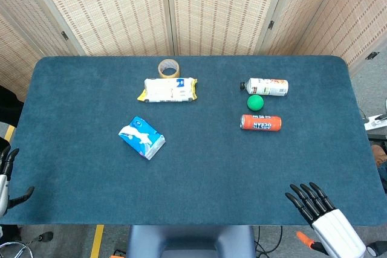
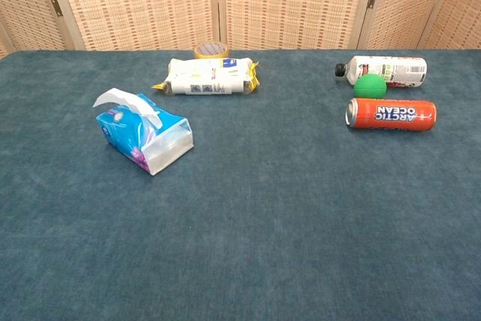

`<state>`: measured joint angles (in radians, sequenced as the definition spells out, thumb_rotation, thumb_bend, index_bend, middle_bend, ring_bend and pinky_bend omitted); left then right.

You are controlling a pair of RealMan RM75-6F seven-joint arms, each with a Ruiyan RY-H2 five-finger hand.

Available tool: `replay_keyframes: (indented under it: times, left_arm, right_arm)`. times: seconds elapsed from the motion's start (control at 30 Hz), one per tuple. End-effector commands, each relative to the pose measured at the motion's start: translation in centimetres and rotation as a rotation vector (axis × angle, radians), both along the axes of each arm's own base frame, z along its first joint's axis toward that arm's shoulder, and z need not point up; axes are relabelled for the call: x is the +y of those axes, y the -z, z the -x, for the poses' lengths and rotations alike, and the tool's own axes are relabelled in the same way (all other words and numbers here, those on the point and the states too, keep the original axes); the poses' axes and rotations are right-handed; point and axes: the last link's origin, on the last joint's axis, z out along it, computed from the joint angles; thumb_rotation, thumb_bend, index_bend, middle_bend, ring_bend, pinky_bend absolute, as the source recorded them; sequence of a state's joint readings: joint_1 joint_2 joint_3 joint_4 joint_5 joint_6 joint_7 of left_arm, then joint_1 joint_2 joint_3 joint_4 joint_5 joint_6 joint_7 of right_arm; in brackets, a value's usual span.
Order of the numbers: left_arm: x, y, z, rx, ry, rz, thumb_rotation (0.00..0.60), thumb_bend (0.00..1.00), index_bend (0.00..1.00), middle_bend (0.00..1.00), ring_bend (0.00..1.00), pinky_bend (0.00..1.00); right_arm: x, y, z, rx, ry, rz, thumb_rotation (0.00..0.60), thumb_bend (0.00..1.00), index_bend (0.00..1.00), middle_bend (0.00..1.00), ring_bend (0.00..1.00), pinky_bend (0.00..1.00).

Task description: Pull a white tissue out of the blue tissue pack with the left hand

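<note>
The blue tissue pack [image 1: 142, 138] [image 2: 143, 134] lies on the left half of the table, with a white tissue [image 1: 128, 130] [image 2: 125, 101] sticking up out of its top. My left hand [image 1: 8, 174] shows only at the left edge of the head view, off the table's front-left corner and far from the pack; its dark fingers are spread with nothing in them. At the front right, over the table edge, my right hand [image 1: 319, 209] has its fingers held straight and apart, also empty. Neither hand appears in the chest view.
A white and yellow packet [image 1: 170, 89] [image 2: 207, 77] and a tape roll [image 1: 169, 67] [image 2: 211, 50] lie at the back centre. On the right are a white bottle [image 1: 266, 86] [image 2: 383, 70], a green ball [image 1: 256, 102] [image 2: 370, 86] and an orange can [image 1: 260, 122] [image 2: 391, 114].
</note>
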<state>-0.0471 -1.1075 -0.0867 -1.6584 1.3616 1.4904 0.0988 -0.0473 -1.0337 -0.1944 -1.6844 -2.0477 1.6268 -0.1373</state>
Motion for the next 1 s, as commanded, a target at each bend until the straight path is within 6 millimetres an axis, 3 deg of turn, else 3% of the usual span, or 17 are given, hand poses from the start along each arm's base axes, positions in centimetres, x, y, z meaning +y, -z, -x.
replay_keyframes:
  times: [0.03, 0.57, 0.7, 1.0]
  left_arm:
    - [0.0, 0.0, 0.0, 0.0, 0.002, 0.002, 0.6, 0.27, 0.0, 0.0, 0.0, 0.02]
    - [0.9, 0.7, -1.0, -0.009, 0.069, 0.026, 0.6, 0.28, 0.0, 0.0, 0.0, 0.03]
    - [2.7, 2.0, -2.7, -0.004, 0.161, 0.073, 0.6, 0.3, 0.01, 0.0, 0.0, 0.06]
    - [8.3, 7.0, -9.0, -0.004, 0.397, 0.227, 0.6, 0.36, 0.2, 0.0, 0.0, 0.15]
  right_arm:
    - [0.0, 0.0, 0.0, 0.0, 0.001, 0.001, 0.6, 0.11, 0.0, 0.0, 0.0, 0.01]
    - [-0.2, 0.1, 0.0, 0.0, 0.007, 0.001, 0.6, 0.11, 0.0, 0.0, 0.0, 0.01]
    - [-0.4, 0.2, 0.1, 0.001, 0.013, -0.001, 0.6, 0.11, 0.0, 0.0, 0.0, 0.01]
    - [-1.1, 0.7, 0.3, 0.01, 0.037, -0.025, 0.6, 0.11, 0.0, 0.0, 0.0, 0.01]
